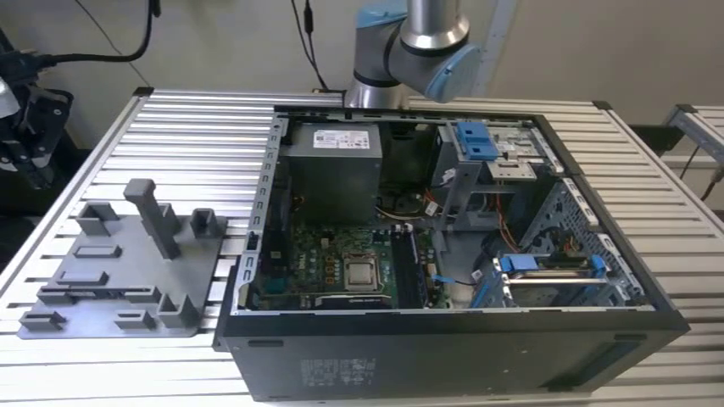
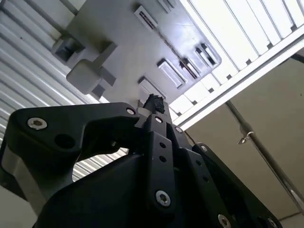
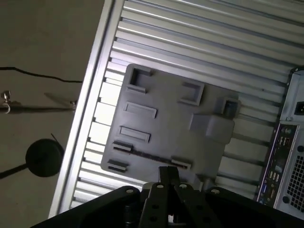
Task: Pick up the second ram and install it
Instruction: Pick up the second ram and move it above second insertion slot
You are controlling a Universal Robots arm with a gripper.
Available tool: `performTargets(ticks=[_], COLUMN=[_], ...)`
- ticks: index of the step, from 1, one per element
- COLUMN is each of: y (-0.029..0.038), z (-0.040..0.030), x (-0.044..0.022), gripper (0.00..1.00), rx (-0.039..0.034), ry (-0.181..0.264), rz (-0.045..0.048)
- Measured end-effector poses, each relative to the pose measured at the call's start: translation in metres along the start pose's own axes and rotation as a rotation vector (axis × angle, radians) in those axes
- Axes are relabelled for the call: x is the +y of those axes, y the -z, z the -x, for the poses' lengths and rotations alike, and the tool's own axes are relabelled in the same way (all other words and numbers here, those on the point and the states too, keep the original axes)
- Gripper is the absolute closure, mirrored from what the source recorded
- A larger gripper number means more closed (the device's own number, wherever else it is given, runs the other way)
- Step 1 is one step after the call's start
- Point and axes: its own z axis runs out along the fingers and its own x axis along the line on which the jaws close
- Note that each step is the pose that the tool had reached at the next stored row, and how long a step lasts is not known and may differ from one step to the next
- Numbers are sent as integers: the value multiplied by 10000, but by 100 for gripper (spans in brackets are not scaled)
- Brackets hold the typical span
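Observation:
A thin dark strip, apparently the second ram (image 3: 147, 155), stands on its long edge between two end holders of the grey tray (image 3: 166, 123). In the exterior view the same strip (image 1: 102, 293) sits near the tray's (image 1: 125, 271) front edge. In both wrist views my gripper (image 3: 168, 176) hovers well above the tray, off the side nearest the strip. Its fingers are shut together with nothing visible between them. The second wrist view shows the gripper (image 2: 154, 102) side on, with the tray (image 2: 128, 47) and the dark strip (image 2: 178, 59) beyond its tip.
The open computer case (image 1: 453, 339) lies to the exterior view's right of the tray, motherboard (image 1: 339, 263) facing up and memory slots (image 1: 408, 267) beside the processor socket. A tall grey post (image 1: 153, 216) rises from the tray. Dark hardware with cables (image 1: 29, 119) hangs at the left edge.

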Motion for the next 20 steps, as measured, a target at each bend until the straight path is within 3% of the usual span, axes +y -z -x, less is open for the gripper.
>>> performTargets(ticks=[20], y=[1], z=[-1], x=[-5], gripper=[89], rx=[132], ry=[2642], rz=[42])
